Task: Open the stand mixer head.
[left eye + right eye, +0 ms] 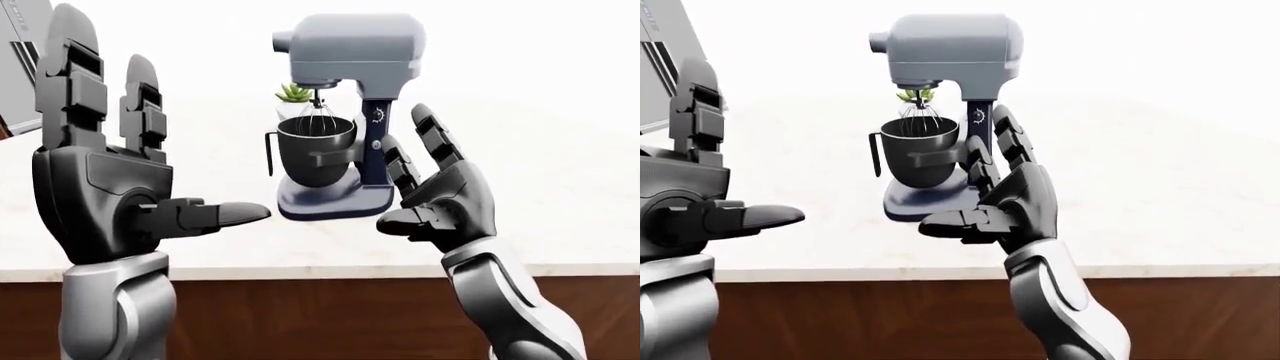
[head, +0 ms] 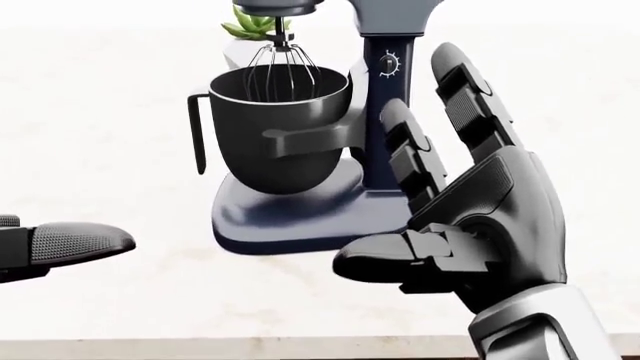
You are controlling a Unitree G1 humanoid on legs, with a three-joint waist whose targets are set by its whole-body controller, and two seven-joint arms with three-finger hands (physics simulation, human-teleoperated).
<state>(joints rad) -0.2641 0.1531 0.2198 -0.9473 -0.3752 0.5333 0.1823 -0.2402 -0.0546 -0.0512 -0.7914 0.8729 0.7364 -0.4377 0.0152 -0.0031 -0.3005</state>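
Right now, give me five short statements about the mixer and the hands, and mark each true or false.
1. The mixer head is down, with the whisk reaching into the bowl. True.
2. The right robot hand grips the mixer head. False: it is held open, lower, beside the column, and holds nothing.
3. The left robot hand is open and holds nothing. True.
4. The bowl's handle points to the right of the left-eye view. False: it points left.
5. A small green plant shows beyond the mixer. True.
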